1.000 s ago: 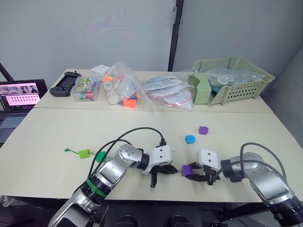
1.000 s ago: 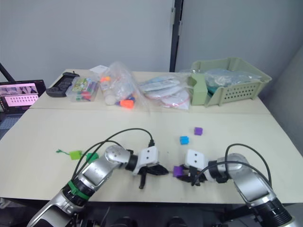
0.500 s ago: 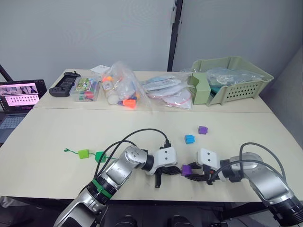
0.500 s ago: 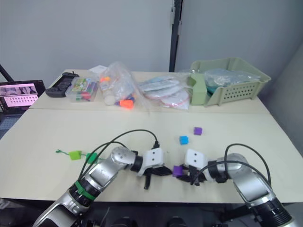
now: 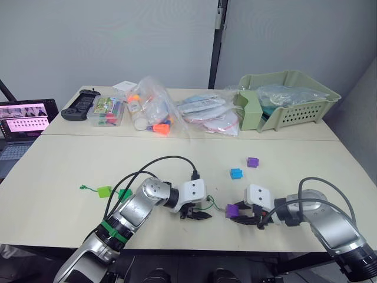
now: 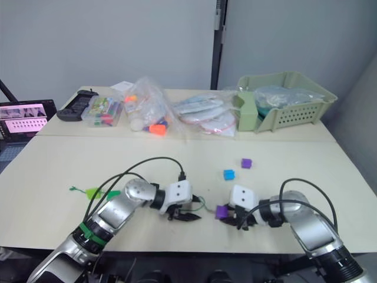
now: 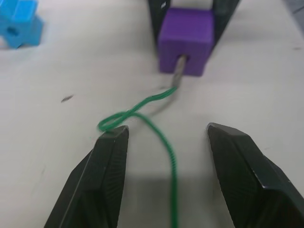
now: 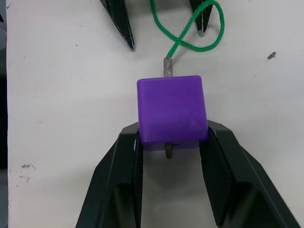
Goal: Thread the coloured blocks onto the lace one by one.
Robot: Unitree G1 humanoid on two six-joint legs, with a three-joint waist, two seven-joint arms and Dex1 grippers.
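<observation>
The left gripper (image 5: 200, 214) has backed away from the purple cube (image 8: 172, 109); 0.5 s ago it was pressed up close to it, and now a short loop of lace (image 7: 156, 123) lies slack on the table (image 5: 70, 159) between them. The lace's stiff tip now runs right through the cube, its end poking out on the far side between the right gripper's (image 5: 238, 216) fingers (image 8: 124, 175). That suggests this cube is threaded, and the next job is probably to pull the tip clear.

The left fingers (image 7: 110, 175) are spread wide and hold nothing; the lace passes loose between them, its loop just beside 1 fingertip. The right fingers are narrow, clamped on the cube's 2 sides and resting it on the table near the front edge.

A lime cube (image 5: 104, 191) and a dark green cube (image 5: 125, 194) sit towards the left of the table by the lace's tab end. A blue cube (image 5: 236, 173) and a 2nd purple cube (image 5: 253, 161) lie just behind the grippers, apparently not yet threaded.
</observation>
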